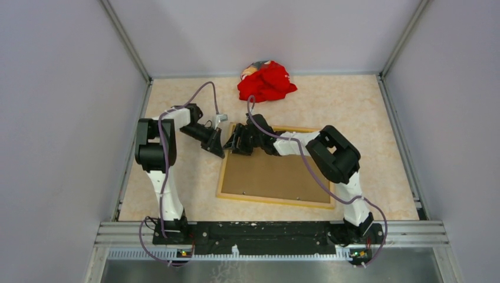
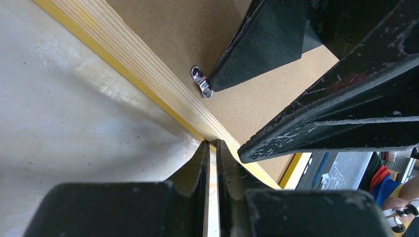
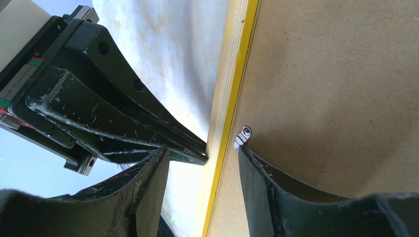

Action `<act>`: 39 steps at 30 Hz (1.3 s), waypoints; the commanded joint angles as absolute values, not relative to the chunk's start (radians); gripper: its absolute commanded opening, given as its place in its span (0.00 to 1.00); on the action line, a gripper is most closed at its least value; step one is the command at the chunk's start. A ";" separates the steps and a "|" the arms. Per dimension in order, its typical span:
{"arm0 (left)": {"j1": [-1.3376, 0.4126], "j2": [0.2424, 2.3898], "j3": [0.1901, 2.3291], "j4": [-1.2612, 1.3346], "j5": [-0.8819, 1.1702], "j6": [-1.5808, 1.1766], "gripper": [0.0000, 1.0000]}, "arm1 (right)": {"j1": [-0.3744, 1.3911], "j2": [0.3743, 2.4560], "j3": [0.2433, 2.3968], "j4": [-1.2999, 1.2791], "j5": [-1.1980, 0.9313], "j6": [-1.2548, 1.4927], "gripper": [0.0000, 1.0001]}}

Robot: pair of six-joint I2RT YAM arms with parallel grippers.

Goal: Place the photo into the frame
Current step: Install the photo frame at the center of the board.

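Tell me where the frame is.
In the top view the frame lies back up, centred on the table, its far left corner at the left tool and right tool, red cloth beyond.

A lab robot cell: plain pale-grey panel walls [image 1: 59, 88] on aluminium posts [image 1: 127, 41] enclose a beige marbled surface [image 1: 342, 106], with an aluminium mounting rail [image 1: 271, 233] at 6 o'clock.
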State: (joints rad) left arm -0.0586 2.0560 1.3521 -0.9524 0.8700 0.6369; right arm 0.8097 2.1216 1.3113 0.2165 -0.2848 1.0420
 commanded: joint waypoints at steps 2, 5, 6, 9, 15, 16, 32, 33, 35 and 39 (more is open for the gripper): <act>-0.074 2.050 1.322 -0.886 0.797 0.689 0.12 | 0.824 2.148 1.350 0.199 -0.257 1.026 0.54; -0.074 2.048 1.321 -0.886 0.796 0.689 0.11 | 0.824 2.157 1.354 0.204 -0.261 1.031 0.54; -0.074 2.048 1.322 -0.887 0.797 0.690 0.11 | 0.824 2.159 1.354 0.207 -0.260 1.032 0.54; -0.074 2.048 1.327 -0.892 0.801 0.690 0.11 | 0.824 2.164 1.355 0.210 -0.252 1.032 0.54; -0.074 2.046 1.320 -0.891 0.796 0.698 0.11 | 0.824 2.172 1.366 0.201 -0.233 1.019 0.54; -0.074 2.046 1.319 -0.891 0.795 0.700 0.11 | 0.824 2.173 1.367 0.202 -0.231 1.018 0.54; -0.074 2.048 1.308 -0.894 0.813 0.714 0.11 | 0.826 2.190 1.320 0.271 -0.175 1.074 0.51; -0.074 2.049 1.307 -0.895 0.814 0.715 0.11 | 0.827 2.195 1.320 0.274 -0.172 1.081 0.50; -0.075 2.053 1.307 -0.899 0.821 0.716 0.12 | 0.830 2.204 1.326 0.276 -0.171 1.085 0.50; -0.075 2.055 1.304 -0.898 0.819 0.715 0.12 | 0.831 2.216 1.332 0.286 -0.177 1.100 0.50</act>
State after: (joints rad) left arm -0.0559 2.0499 1.3415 -0.9459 0.8780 0.6571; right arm 0.8104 2.1483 1.3293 0.2420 -0.2436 1.0882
